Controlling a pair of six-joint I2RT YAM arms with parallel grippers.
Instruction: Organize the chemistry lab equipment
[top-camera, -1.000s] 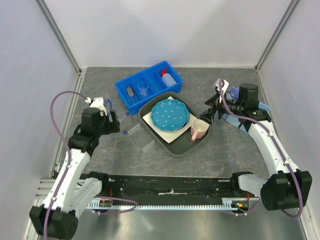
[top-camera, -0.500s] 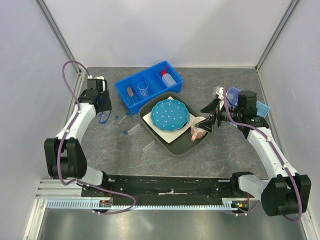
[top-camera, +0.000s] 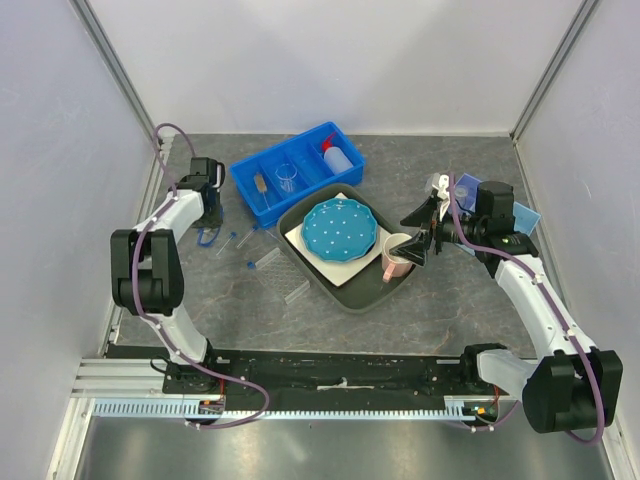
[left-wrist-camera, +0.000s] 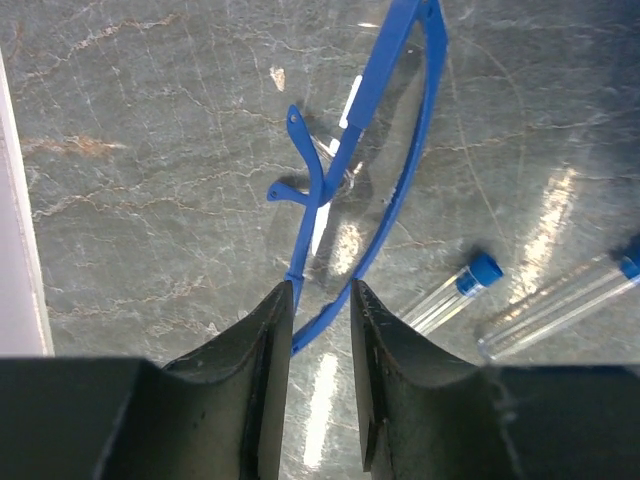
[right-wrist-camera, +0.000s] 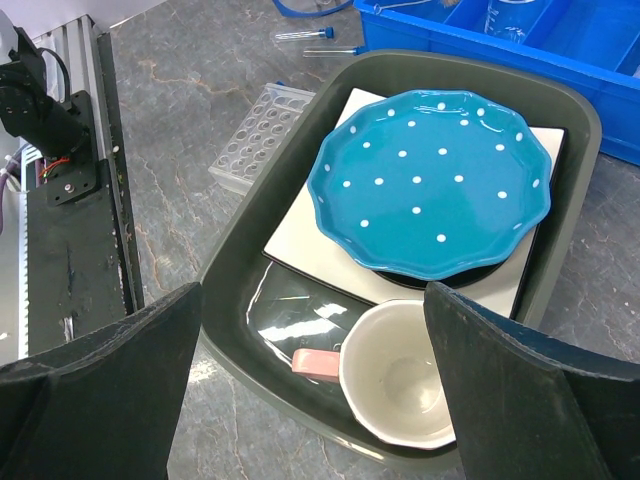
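Overhead view: left arm reaches to the far-left of the grey marble tabletop (top-camera: 400, 320), with the left gripper (top-camera: 209, 212) low over the blue goggles (top-camera: 206, 238), which lie on the tabletop left of the blue bin (top-camera: 250, 175). In the bin are a small brush (top-camera: 261, 187), a clear beaker (top-camera: 288, 175) and the white squeeze bottle with red nozzle (top-camera: 340, 155). Two blue-capped vials (top-camera: 233, 238) lie loose between goggles and dark tray (top-camera: 345, 292); a clear rack (top-camera: 268, 262) sits just beside the tray's left edge. The right gripper (top-camera: 420, 232) hovers beside the pink mug (top-camera: 398, 257), which stands in the tray next to the blue dotted plate (top-camera: 340, 228). Left wrist view: jaws drawn to a narrow gap, still closing over the goggles (left-wrist-camera: 322, 190), not yet gripping them; two blue strands of the frame lie below the fingertips, one crossing the gap. Both vials (left-wrist-camera: 455, 295) lie apart, to the right. Right wrist view: jaws spread wide, nothing between them, above the mug (right-wrist-camera: 395, 375). The dotted plate (right-wrist-camera: 430, 180) rests on a white square plate (right-wrist-camera: 310, 250). The rack (right-wrist-camera: 255, 140) lies outside the tray's rim (right-wrist-camera: 230, 290), the vials (right-wrist-camera: 300, 35) beyond it.
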